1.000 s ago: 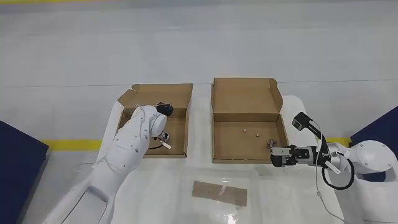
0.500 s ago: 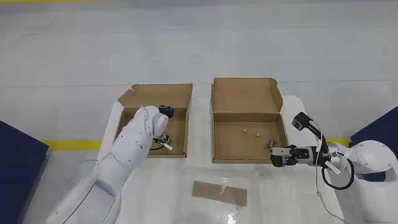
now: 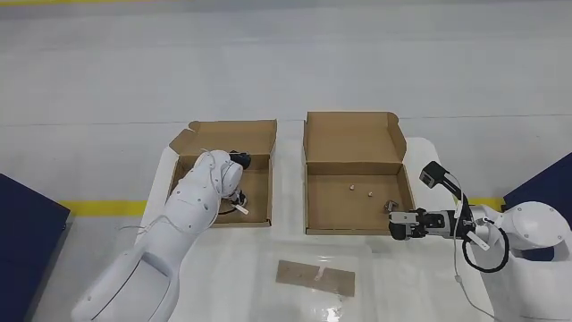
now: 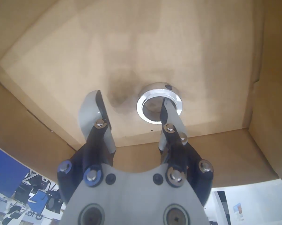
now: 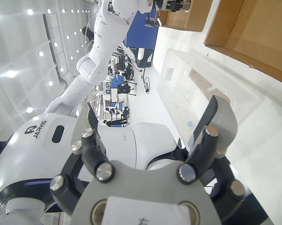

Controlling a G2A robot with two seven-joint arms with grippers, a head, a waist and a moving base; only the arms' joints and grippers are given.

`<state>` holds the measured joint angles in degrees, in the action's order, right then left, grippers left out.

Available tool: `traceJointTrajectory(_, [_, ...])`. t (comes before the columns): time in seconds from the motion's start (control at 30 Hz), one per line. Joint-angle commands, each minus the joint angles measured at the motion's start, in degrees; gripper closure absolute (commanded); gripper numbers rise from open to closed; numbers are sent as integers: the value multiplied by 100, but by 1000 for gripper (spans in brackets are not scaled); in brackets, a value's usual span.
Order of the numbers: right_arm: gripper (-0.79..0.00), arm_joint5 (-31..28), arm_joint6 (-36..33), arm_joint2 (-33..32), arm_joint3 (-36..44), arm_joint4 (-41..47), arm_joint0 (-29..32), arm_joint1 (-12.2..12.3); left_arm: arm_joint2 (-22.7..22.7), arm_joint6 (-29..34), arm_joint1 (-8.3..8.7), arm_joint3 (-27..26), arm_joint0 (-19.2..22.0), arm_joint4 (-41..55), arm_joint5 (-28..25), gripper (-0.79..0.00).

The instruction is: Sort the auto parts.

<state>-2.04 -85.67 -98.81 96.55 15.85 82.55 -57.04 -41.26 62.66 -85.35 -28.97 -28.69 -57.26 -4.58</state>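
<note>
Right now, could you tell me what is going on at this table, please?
The robot is sorting auto parts into cardboard boxes. Its left gripper is down inside the left box, open, with one fingertip at the hole of a metal ring that lies flat on the box floor. The right gripper hangs open and empty beside the near corner of the right box, which holds a few small parts.

Box walls hem the left pincer; metal ring at one finger; bare floor between.
</note>
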Motion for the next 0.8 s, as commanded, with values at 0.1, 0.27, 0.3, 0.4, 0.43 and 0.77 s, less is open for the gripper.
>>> traceJointTrajectory(0.1, [-785, 0, 0, 0, 0, 0, 0, 0, -141, 70, 42, -69, 94, 94, -67, -613])
traceJointTrajectory(0.27, [-785, 0, 0, 0, 0, 0, 0, 0, -356, 210, 172, -271, 119, 135, -171, -677])
traceJointTrajectory(0.3, [-785, 0, 0, 0, 0, 0, 0, 0, -398, 252, 204, -338, 106, 122, -177, -693])
traceJointTrajectory(0.4, [-785, 0, 0, 0, 0, 0, 0, 0, -565, 401, 315, -612, 42, 142, -235, -748])
traceJointTrajectory(0.43, [-785, 0, 0, 0, 0, 0, 0, 0, -604, 423, 341, -697, 21, 139, -252, -770])
traceJointTrajectory(0.77, [-785, 0, 0, 0, 0, 0, 0, 0, -1302, 1066, 730, -1965, -435, 383, -674, -785])
